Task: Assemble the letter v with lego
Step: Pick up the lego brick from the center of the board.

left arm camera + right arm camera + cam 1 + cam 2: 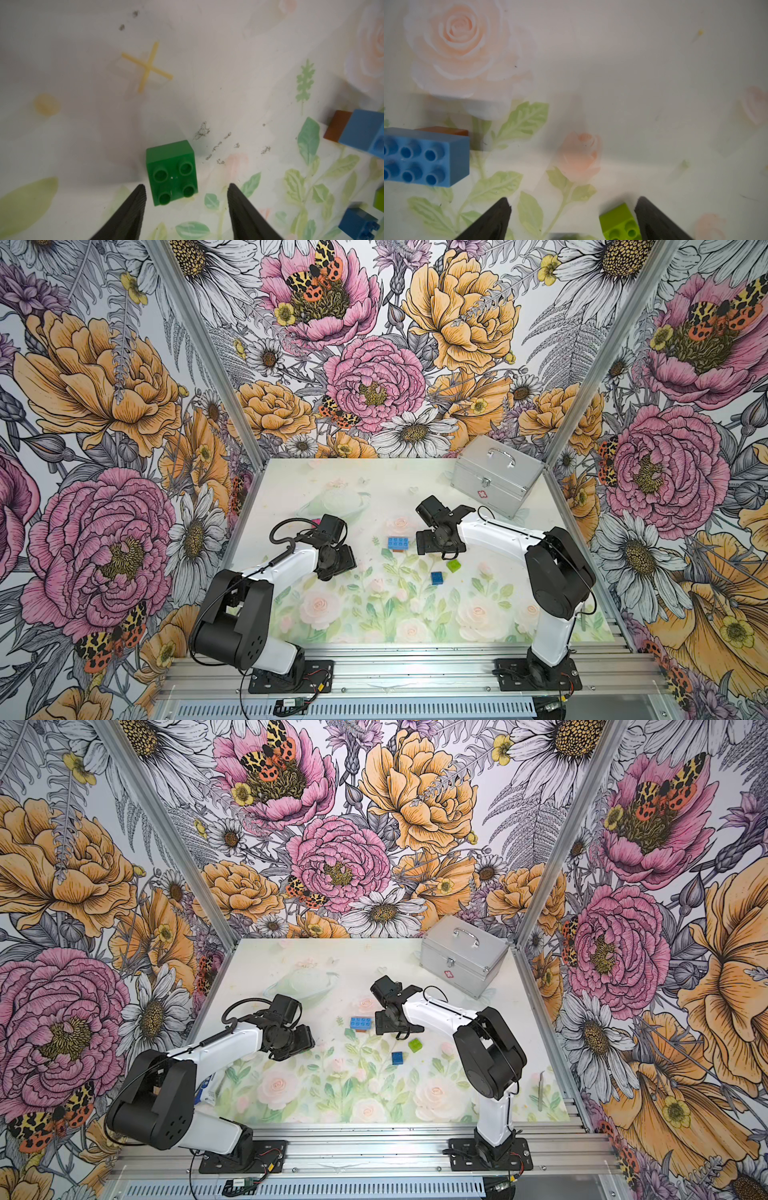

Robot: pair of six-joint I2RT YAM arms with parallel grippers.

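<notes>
A dark green lego brick (171,172) lies studs-up on the mat just past the tips of my left gripper (186,187), which stands open with a gap on each side of it. My right gripper (573,203) is wide open, with a lime brick (620,222) beside one finger and not held. Of the letter v, a light blue bar (398,542) stacked on an orange brick (400,550) shows mid-table. A dark blue brick (436,578) and the lime brick (454,565) lie nearer the front. The left arm hides the green brick in both top views.
A silver metal case (496,475) stands at the back right corner. A bit of pink (316,521) peeks from behind the left wrist. Both arm bases sit on the aluminium rail (415,672) at the front edge. Floral walls close in the left, right and back sides.
</notes>
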